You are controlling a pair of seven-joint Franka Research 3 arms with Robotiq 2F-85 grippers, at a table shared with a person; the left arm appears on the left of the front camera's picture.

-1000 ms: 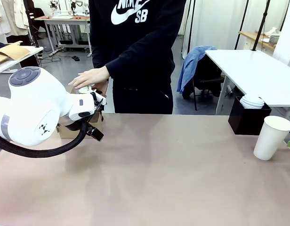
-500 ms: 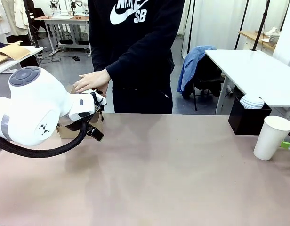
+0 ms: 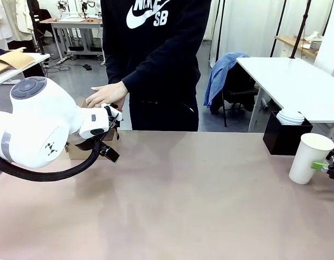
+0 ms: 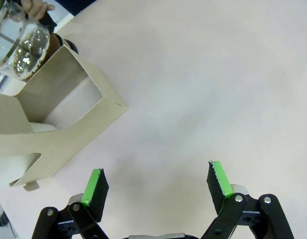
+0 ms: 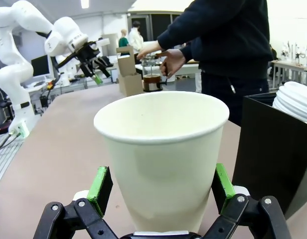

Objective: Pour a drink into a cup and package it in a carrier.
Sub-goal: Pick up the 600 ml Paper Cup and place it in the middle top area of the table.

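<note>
My right jaws stand wide open around the cup [image 5: 161, 159], green pads [image 5: 100, 181] on both sides of its wall, I think ready to grip it; it stands at the right edge of the worktop [image 3: 199, 200] beside the black box [image 5: 268, 144]. My left jaws, also open, hang near the carrier [image 4: 59, 124], where a person's hand [image 5: 172, 62] holds the jug [image 5: 151, 74] of drink [image 5: 152, 80]

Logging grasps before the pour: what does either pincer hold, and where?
Nothing yet. Right pincer stands open astride the cup, low down; left pincer open over the table.
</note>
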